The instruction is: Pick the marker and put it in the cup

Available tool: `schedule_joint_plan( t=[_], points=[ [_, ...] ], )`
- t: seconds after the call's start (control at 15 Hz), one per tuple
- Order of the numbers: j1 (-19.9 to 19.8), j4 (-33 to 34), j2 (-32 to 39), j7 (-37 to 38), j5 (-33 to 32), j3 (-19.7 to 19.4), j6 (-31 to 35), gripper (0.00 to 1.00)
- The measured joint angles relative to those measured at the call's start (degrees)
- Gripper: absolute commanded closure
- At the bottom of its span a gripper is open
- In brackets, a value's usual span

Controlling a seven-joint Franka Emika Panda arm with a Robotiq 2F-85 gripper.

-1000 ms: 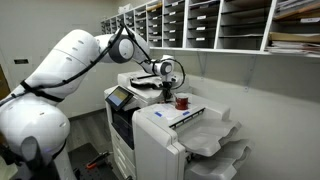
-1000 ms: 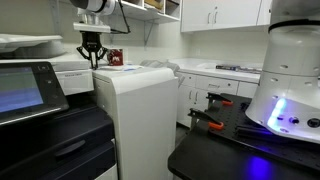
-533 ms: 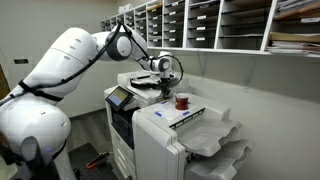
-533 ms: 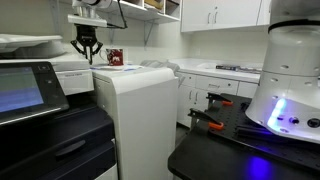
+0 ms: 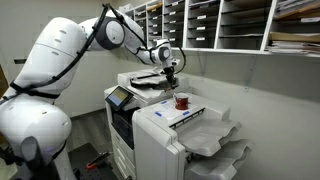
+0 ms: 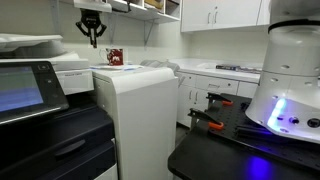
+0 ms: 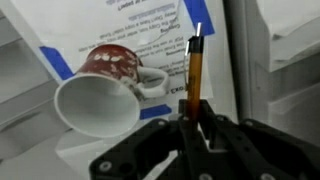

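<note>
The cup (image 7: 100,88) is dark red with white specks, a white inside and a handle; it stands on a printed sheet on the white machine top. It also shows in both exterior views (image 5: 181,101) (image 6: 115,57). My gripper (image 7: 195,125) is shut on the marker (image 7: 194,75), a slim amber stick with a dark tip that points away from the jaws. In the wrist view the marker lies just right of the cup's handle. In both exterior views the gripper (image 5: 171,72) (image 6: 92,34) hangs well above the machine top, to one side of the cup.
The sheet with blue borders (image 7: 150,25) lies under the cup. A copier with a control panel (image 5: 120,97) stands beside the white machine (image 5: 165,135). Wall pigeonholes (image 5: 200,25) are close behind the arm. A white robot base (image 6: 290,80) stands on a dark counter.
The gripper has risen from just above the machine top to well above it, with the marker in its jaws. The cup has not moved.
</note>
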Motion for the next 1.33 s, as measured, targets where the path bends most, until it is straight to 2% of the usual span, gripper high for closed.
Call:
schedule_joint_plan(
  t=[0.47, 0.93, 1.0, 1.07, 1.2, 1.33],
  points=[
    [2.04, -5.87, -3.46, 18.75, -16.75, -6.77, 8.07, 0.96],
    [2.28, -8.11, -3.09, 31.64, -27.81, -8.34, 8.67, 0.96],
    [2.46, -8.50, -2.93, 32.82, -29.11, -8.26, 8.68, 0.93],
    [2.69, -8.96, -2.81, 33.34, -30.16, -8.11, 8.69, 0.61],
    [3.04, -9.89, -2.70, 33.98, -31.42, -7.46, 8.69, 0.53],
    [3.06, -10.44, -2.76, 33.98, -31.46, -6.32, 8.69, 0.38]
  ],
)
